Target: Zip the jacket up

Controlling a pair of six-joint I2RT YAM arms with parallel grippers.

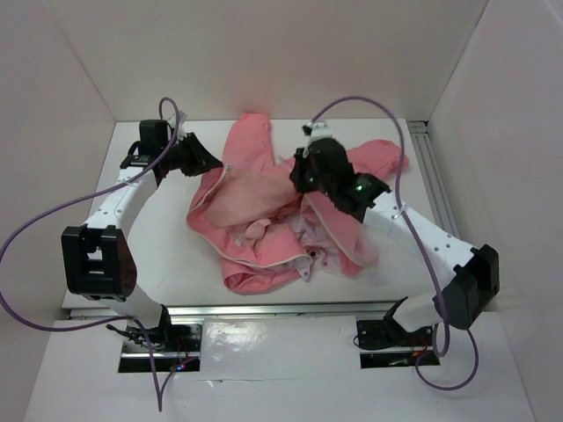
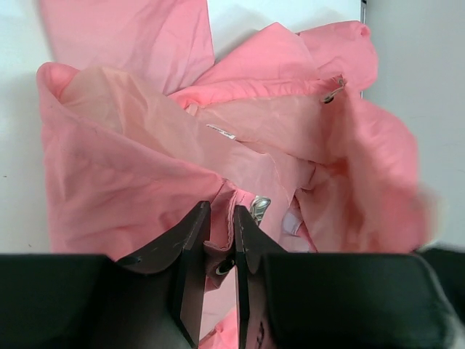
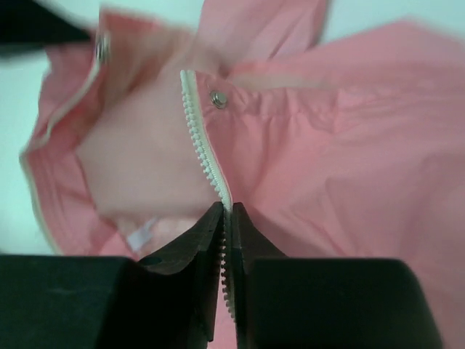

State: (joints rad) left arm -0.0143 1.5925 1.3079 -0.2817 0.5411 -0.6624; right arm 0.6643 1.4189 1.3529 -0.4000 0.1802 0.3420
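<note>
The salmon-pink jacket [image 1: 255,207] lies crumpled and open in the middle of the table, paler lining up and white zipper edging along its front. My left gripper [image 1: 211,165] is at its far left edge, shut on a fold of pink fabric [image 2: 218,251] that carries a snap. A metal zipper pull [image 2: 259,207] shows just beyond the left gripper [image 2: 221,218]. My right gripper [image 1: 302,180] is over the jacket's middle, and in the right wrist view it [image 3: 227,212] is shut on the white zipper teeth [image 3: 203,138]. A metal snap [image 3: 216,99] sits beside the teeth.
The white table [image 1: 167,237] is boxed in by white walls at the back and both sides. A metal rail [image 1: 433,176] runs along the right side. Purple cables [image 1: 53,215] loop off both arms. One sleeve [image 1: 253,132] reaches toward the back wall.
</note>
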